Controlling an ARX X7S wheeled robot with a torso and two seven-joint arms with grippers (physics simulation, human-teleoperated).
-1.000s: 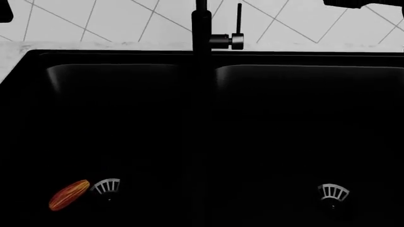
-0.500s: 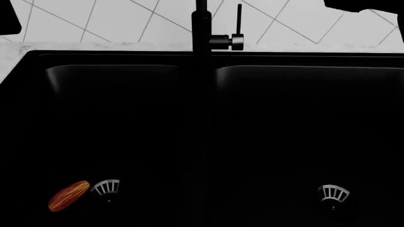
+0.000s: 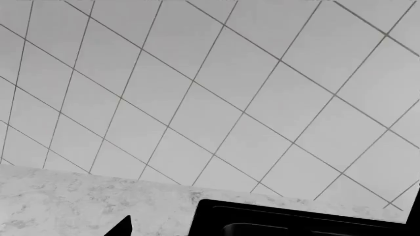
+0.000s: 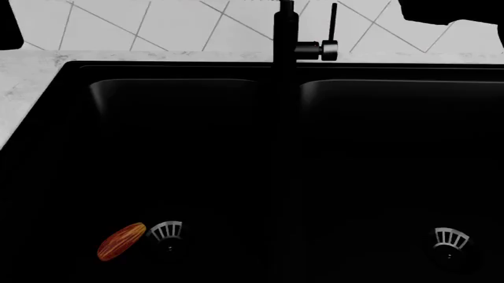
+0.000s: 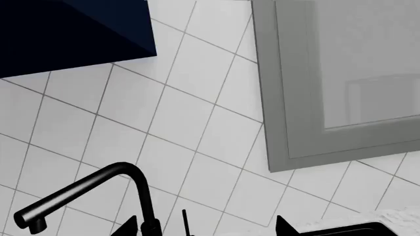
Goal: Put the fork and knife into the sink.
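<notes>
Starting at the left: the marble counter (image 4: 23, 88) now shows a wider strip than it did a moment ago, because the head view has swung left and everything in it has slid right. The sink (image 4: 71, 147) fills the picture, matte black, both basins open to us. In the left basin, near side, a red-orange oval object (image 4: 120, 241) lies just beside the left drain strainer (image 4: 166, 232), same as before, only shifted with the view.

Centre now: the tall black faucet (image 4: 285, 35) stands at the far rim, between the basins. Over in the right basin, the right drain strainer (image 4: 451, 238) sits alone.

And the cutlery? No fork, no knife anywhere, not in the basins, not on the counter strip, not in either wrist view. Both wrist cameras look mostly at the tiled wall (image 3: 196, 98), so the arms seem raised. Of the left gripper only a dark tip (image 3: 123, 227) shows, of the right gripper two dark tips (image 5: 282, 226), and I cannot tell whether either is released or clenched.

My read: the robot is scanning, looking for the fork and knife off to the left. Nothing delivered yet.
</notes>
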